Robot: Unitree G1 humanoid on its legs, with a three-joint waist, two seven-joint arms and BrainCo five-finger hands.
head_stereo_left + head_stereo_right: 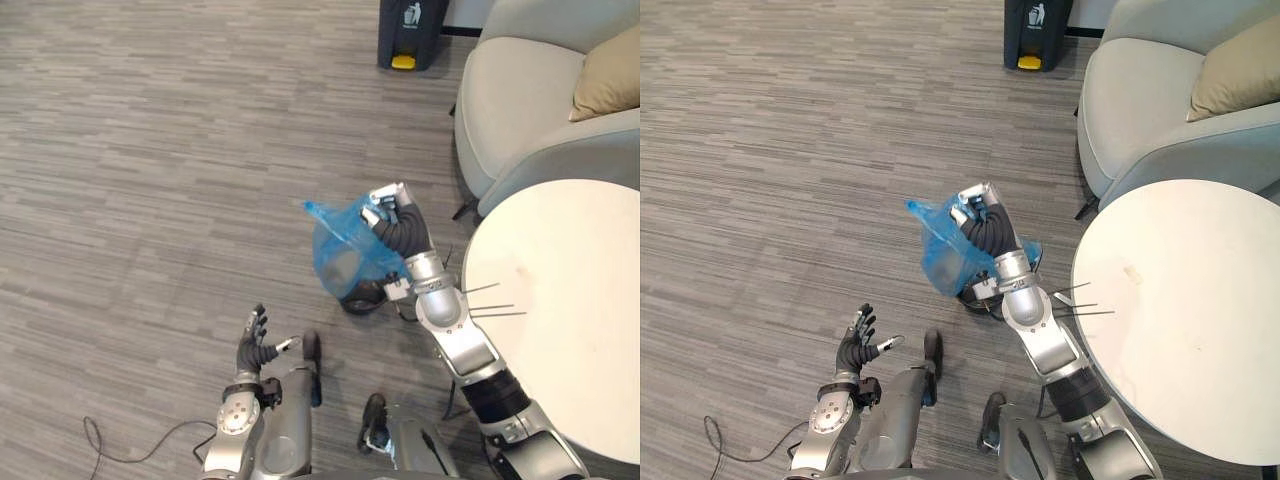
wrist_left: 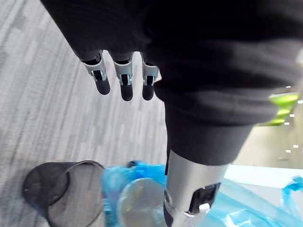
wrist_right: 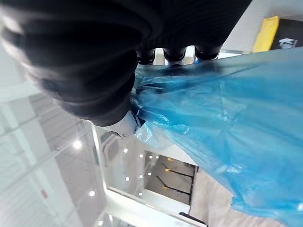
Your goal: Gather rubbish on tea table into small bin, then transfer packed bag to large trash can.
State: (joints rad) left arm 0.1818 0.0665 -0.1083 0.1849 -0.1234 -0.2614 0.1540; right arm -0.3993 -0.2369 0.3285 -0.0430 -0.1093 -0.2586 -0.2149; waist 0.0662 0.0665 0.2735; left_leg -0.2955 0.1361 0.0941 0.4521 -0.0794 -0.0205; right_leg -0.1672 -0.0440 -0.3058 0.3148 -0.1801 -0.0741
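One crumpled translucent blue bag (image 1: pixel 338 262), right hand (image 1: pixel 394 216)

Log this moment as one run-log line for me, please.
right hand: shut on blue bag, held up by small bin | left hand: open, moving, low | large trash can: not yet reached
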